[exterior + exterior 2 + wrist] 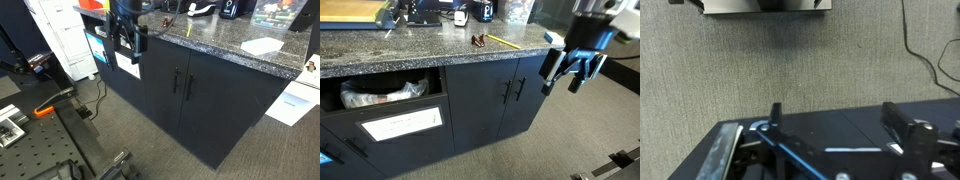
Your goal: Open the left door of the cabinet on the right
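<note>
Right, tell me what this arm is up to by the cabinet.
The arm hasn't touched the left door of the black cabinet yet. Its gripper hangs open and empty off the cabinet's corner, clear of the front. The wrist view shows mostly carpet. Both doors look shut, and nothing is on the left door's bar handle.

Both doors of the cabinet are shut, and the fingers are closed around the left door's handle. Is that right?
Not quite. Both doors are shut, but the gripper is not on the handle of the left door. In an exterior view it hangs in the air off to the side of the cabinet, with its fingers open and holding nothing.
</note>
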